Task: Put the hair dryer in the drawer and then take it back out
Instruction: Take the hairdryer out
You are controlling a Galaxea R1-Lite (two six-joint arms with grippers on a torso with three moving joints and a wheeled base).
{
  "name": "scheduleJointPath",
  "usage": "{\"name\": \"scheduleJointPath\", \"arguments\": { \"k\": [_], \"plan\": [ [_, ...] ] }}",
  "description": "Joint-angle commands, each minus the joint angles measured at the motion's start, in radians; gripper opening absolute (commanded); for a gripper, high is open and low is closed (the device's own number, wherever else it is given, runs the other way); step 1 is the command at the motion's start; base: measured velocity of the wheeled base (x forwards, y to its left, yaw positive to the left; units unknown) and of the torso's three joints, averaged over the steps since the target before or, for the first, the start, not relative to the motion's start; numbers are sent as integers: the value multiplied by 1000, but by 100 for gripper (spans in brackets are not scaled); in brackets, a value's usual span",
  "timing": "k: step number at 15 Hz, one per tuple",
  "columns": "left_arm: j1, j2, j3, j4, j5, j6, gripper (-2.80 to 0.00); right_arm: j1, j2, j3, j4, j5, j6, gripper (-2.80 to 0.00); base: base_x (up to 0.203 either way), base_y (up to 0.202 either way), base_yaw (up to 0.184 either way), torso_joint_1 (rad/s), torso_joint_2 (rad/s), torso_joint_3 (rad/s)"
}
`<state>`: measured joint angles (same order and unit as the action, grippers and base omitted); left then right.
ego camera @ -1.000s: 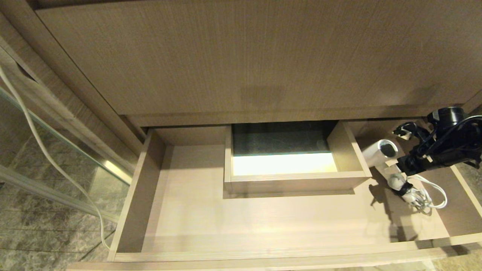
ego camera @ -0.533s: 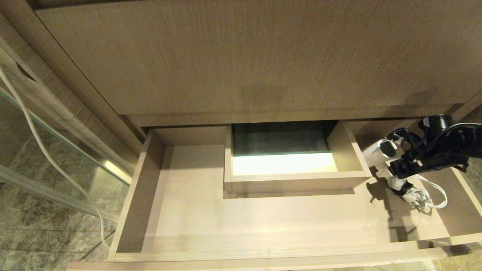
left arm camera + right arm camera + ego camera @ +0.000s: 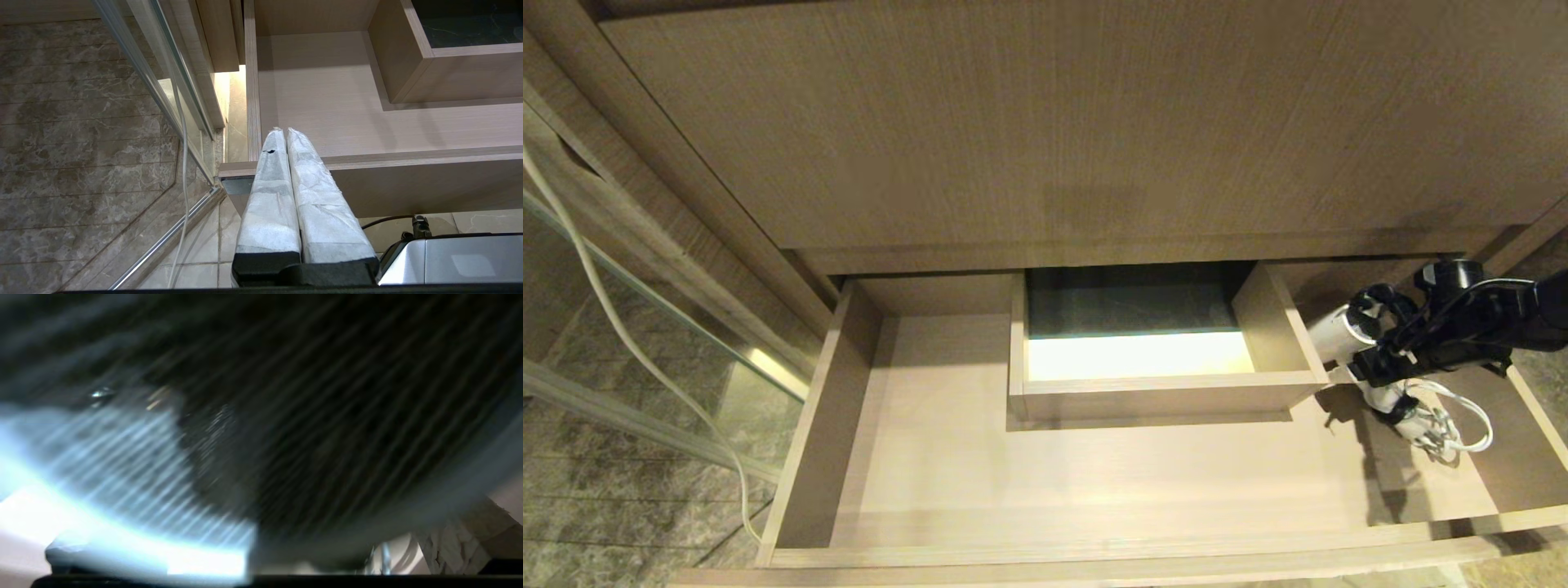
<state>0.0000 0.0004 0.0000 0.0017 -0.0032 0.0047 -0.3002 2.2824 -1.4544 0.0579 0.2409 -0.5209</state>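
Hair dryer [image 3: 1339, 339] lies at the right end of the open drawer [image 3: 1045, 482].
No writing reads; pale wood grain, marble floor [image 3: 596, 506] lower left. Right gripper [image 3: 1372, 343] is spread over the dryer; left gripper [image 3: 284, 136] pressed together.

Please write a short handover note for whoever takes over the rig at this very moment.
Right gripper: open, jaws spread around the hair dryer; no closed grip visible.
Left gripper: shut, empty, parked outside the drawer's front left corner.
Hair dryer: lying at the right end of the open drawer, beside the boxed cut-out, bundled cord towards the front.
Done: dryer is in the drawer.
Left: close on the dryer and take it back out.
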Motion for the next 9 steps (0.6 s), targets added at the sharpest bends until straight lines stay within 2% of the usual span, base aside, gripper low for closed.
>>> {"name": "scheduleJointPath", "arguments": {
  "k": [1, 7, 8, 9],
  "plan": [
    [0, 1, 1, 0, 0, 0, -280, -2, 56, -26, -34, 15, -3, 0, 0, 0, 0, 0, 0, 0],
    [0, 0, 2, 0, 0, 0, -280, -22, 91, -48, -50, 23, -5, 0, 0, 0, 0, 0, 0, 0],
    [0, 1, 2, 0, 0, 0, -280, -23, 92, -47, -55, 26, -4, -280, 0, 0, 0, 0, 0, 0],
    [0, 1, 2, 0, 0, 0, -280, -23, 92, -51, -56, 29, -4, -280, 0, 0, 0, 0, 0, 0]
  ]
}}
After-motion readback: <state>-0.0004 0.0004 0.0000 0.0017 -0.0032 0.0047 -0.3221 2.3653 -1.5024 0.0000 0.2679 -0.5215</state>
